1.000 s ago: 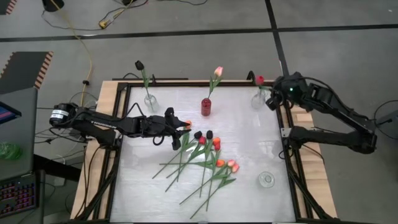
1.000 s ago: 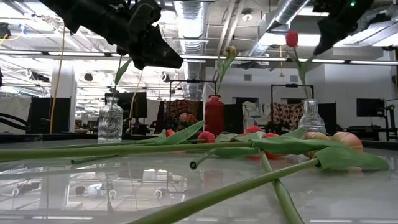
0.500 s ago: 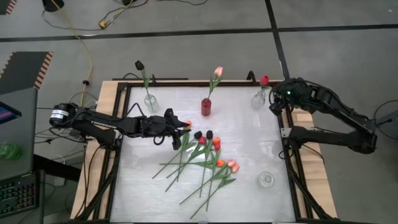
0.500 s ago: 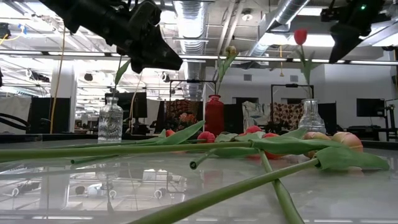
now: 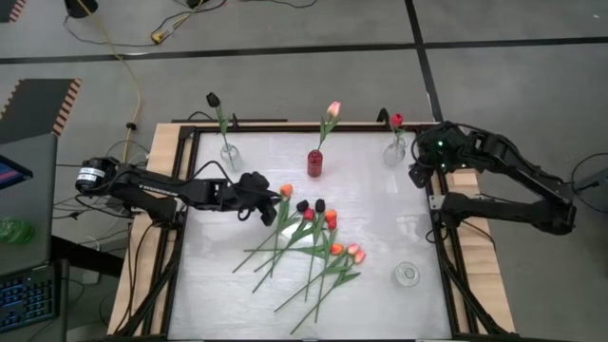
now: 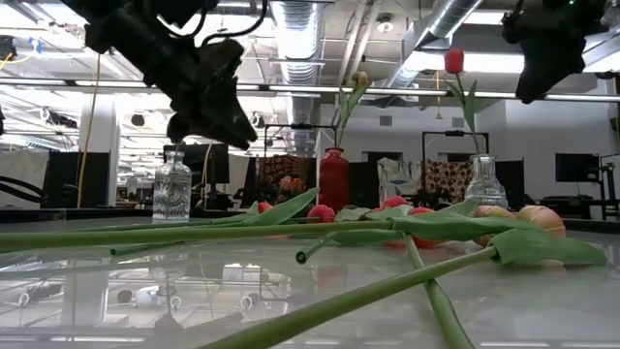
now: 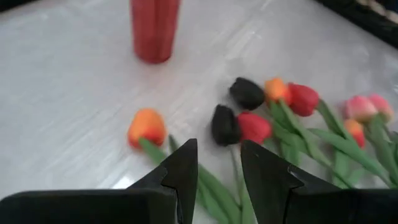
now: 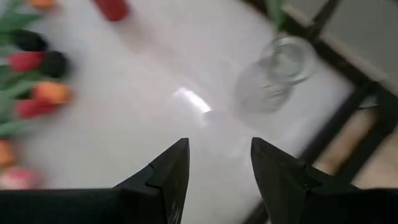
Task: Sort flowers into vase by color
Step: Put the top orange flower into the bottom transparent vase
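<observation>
- Your left gripper [image 5: 269, 198] hovers over the left half of the table [image 5: 380, 228], just beside the pile of flowers [image 5: 309, 242]. In the left wrist view its fingers [image 7: 184, 174] stand slightly parted with nothing between them, right above a green stem.
- Just past those fingertips you see an orange tulip [image 7: 147, 127] lying a little apart from the rest of the heap, on the side toward the vases.
- On the far left edge, a clear vase [image 5: 230, 154] holds a black tulip [image 5: 213, 100].
- At the middle of the far edge, your red vase [image 5: 314, 163] holds a pink tulip [image 5: 332, 111].
- The loose flowers lie fanned across the table centre, heads toward the red vase: black, red, orange and pink ones, stems trailing toward the near edge.
- Near the right front, an empty glass vase [image 5: 408, 275] stands alone.
- At the far right corner, another clear vase [image 5: 395, 151] holds a red tulip [image 5: 396, 121].
- Your right gripper [image 5: 418, 171] hangs just beside that vase, not touching it; its fingers [image 8: 168, 168] are about half open and hold nothing.
</observation>
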`<state>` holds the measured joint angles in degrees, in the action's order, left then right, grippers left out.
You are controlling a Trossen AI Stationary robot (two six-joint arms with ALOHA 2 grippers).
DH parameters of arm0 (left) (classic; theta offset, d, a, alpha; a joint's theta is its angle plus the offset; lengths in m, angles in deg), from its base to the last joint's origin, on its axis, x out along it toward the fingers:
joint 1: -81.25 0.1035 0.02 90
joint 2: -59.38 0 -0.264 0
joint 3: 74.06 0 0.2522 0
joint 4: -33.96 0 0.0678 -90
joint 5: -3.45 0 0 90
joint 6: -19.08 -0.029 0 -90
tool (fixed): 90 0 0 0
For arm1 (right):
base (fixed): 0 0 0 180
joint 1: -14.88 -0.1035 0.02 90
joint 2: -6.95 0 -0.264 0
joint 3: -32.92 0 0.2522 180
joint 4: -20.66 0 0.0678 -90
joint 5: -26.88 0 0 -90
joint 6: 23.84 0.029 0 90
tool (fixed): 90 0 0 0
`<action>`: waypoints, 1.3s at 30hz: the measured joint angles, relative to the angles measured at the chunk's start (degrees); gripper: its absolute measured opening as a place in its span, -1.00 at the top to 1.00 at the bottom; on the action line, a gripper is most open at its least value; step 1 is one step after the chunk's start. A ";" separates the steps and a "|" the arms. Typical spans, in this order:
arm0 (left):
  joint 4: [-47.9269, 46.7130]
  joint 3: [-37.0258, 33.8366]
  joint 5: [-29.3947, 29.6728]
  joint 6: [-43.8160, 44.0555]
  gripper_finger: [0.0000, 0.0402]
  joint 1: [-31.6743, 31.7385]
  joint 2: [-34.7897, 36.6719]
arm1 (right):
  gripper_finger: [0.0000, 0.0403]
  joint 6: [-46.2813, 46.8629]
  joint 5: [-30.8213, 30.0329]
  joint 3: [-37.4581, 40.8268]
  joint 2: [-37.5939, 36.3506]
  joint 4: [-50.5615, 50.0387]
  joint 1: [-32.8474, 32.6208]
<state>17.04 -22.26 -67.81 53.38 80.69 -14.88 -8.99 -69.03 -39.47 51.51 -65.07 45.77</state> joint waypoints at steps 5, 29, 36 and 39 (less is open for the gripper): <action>-0.13 0.02 1.53 3.43 0.46 0.00 -2.05 | 0.02 5.65 6.42 0.00 0.02 0.13 -0.85; 10.32 0.45 1.11 9.90 0.62 3.85 -21.73 | 0.02 14.32 5.70 0.02 1.34 8.62 -18.83; 10.24 0.44 0.98 9.88 0.83 3.85 -21.72 | 0.02 14.27 5.63 0.02 5.54 12.33 -23.59; 10.49 0.46 0.93 9.70 0.90 3.85 -21.70 | 0.02 14.27 5.63 0.02 8.10 13.88 -25.38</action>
<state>27.53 -21.80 -66.88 63.08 84.54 -36.58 5.28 -63.39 -39.45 59.60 -51.18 20.39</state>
